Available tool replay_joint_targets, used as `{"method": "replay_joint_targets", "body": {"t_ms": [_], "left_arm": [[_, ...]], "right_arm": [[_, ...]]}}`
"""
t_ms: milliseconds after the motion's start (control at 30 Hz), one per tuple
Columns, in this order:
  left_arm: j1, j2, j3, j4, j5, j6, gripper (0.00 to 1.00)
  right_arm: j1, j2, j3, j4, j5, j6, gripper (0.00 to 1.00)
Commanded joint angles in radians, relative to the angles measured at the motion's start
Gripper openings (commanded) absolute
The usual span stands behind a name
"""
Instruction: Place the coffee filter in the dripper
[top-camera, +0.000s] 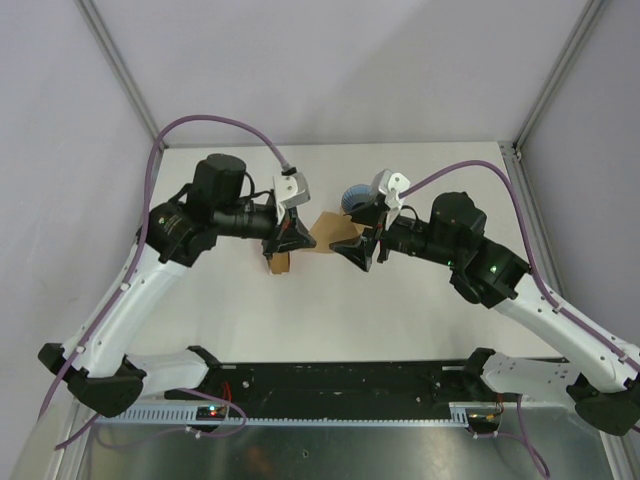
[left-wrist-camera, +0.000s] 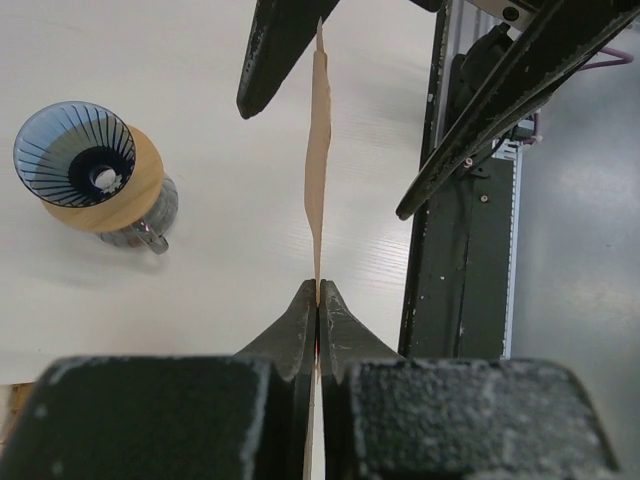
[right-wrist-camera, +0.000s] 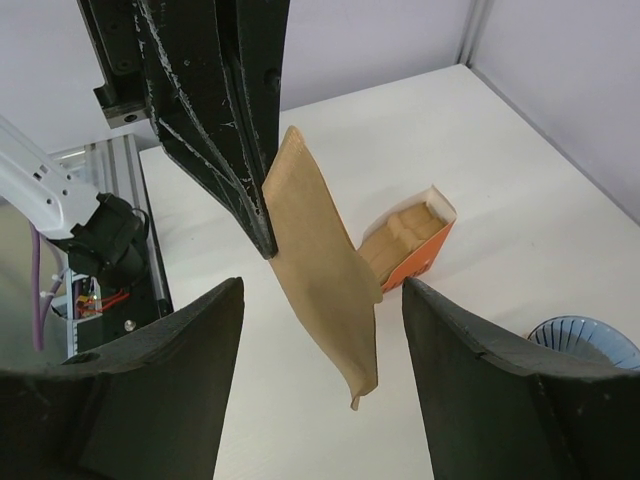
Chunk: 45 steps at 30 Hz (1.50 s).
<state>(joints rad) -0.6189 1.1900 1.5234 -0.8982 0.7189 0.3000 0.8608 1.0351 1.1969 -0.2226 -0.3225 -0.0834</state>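
Between your two pincers, at the middle of the top view, the coffee filter (right-wrist-camera: 325, 270) hangs in the air above the table (left-wrist-camera: 200, 300). It is a single flat brown sheet. In the left wrist view you see it edge-on, as a thin line running from the centre up to the top edge of the frame.

Your left pincer (left-wrist-camera: 318, 300) is clamped tight on the near end of the filter, with no gap showing between its jaws. Your right pincer (right-wrist-camera: 322, 295) stands wide open and holds nothing. In the right wrist view the filter's lower corner dips between its two jaws. The left wrist view puts the filter's far end right against one of those jaws, though you cannot tell whether they touch, and the other jaw is well apart from it.

The dripper (left-wrist-camera: 75, 155) is at the left of the left wrist view. You can see its blue ribbed cone sitting mouth-up in a wooden collar (left-wrist-camera: 135, 195) on top of a glass jug (left-wrist-camera: 150, 222). It is empty and well apart from the filter.

An orange box (right-wrist-camera: 415, 245) of stacked brown filters stands on the table just behind the hanging sheet in the right wrist view.
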Motion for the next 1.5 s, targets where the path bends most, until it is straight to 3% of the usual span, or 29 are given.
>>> {"method": "replay_joint_targets", "body": {"t_ms": [0,833,1033,1233,1367,1467], "left_arm": [[-0.015,-0.014,0.041,0.009,-0.006,0.033,0.0],[-0.035,-0.025,0.046,-0.01,-0.022,0.062,0.0],[-0.036,-0.028,0.047,-0.036,-0.016,0.117,0.0],[-0.058,-0.035,0.047,-0.059,0.003,0.166,0.0],[-0.073,-0.045,0.046,-0.063,0.008,0.186,0.0],[-0.078,-0.047,0.046,-0.062,0.005,0.191,0.0]], "right_arm": [[0.009,0.001,0.007,0.03,-0.007,-0.005,0.7],[0.039,-0.02,0.007,-0.009,0.029,-0.051,0.69],[-0.051,-0.106,0.007,-0.127,-0.196,-0.202,0.71],[-0.217,-0.097,0.007,-0.155,-0.414,-0.185,0.56],[-0.254,-0.077,0.007,-0.16,-0.444,-0.165,0.4],[-0.254,-0.069,0.007,-0.145,-0.504,-0.147,0.36]]}}
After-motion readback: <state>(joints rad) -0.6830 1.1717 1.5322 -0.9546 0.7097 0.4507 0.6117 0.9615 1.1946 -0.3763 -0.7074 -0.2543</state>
